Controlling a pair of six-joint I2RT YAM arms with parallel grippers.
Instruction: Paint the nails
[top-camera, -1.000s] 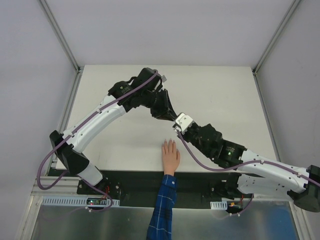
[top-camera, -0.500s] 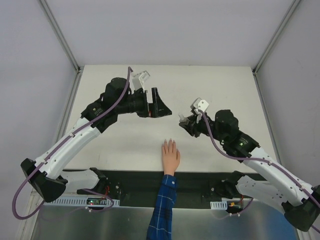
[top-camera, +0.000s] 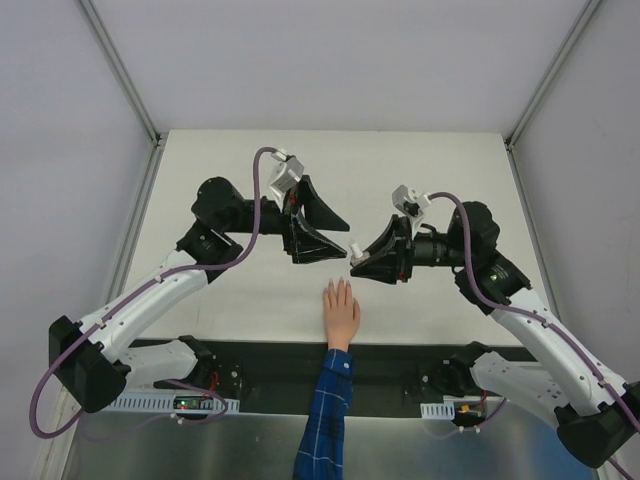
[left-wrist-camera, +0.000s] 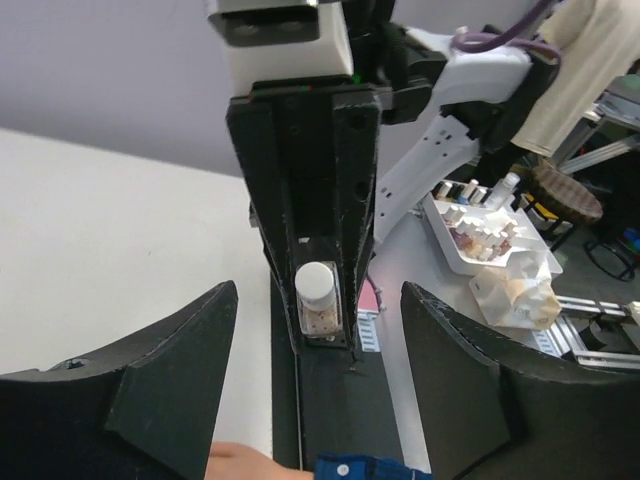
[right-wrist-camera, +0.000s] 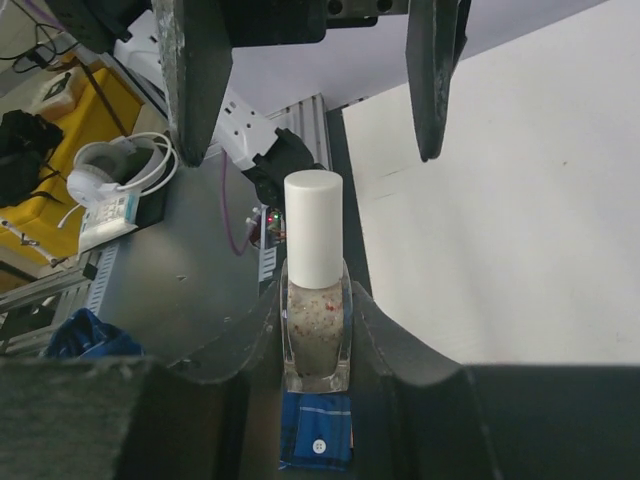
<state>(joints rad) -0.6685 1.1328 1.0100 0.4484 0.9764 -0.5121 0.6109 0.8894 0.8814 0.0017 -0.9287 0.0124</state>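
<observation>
A flesh-coloured mannequin hand (top-camera: 341, 312) with a blue plaid sleeve (top-camera: 326, 420) lies flat at the table's near edge, and the nails (top-camera: 339, 287) at its fingertips are too small to make out. Just above those fingertips my right gripper (top-camera: 356, 262) points left, shut on a small polish bottle (right-wrist-camera: 315, 330) that carries a white cap (right-wrist-camera: 313, 225). My left gripper (top-camera: 330, 234) faces it from the left, open, with one finger on either side of the cap but not touching. In the left wrist view the bottle (left-wrist-camera: 320, 315) sits between the black fingers (left-wrist-camera: 150, 400).
A black strip (top-camera: 250, 362) runs along the table's near edge with both arm bases on it. Off the table, a white tray of small bottles (left-wrist-camera: 480, 225) shows in the left wrist view. Metal frame posts (top-camera: 125, 70) rise at the back corners.
My left gripper let go, swung away left and opened wide, then came back to face the bottle cap. My right arm pulled back and turned its gripper leftward, with the bottle still in it.
</observation>
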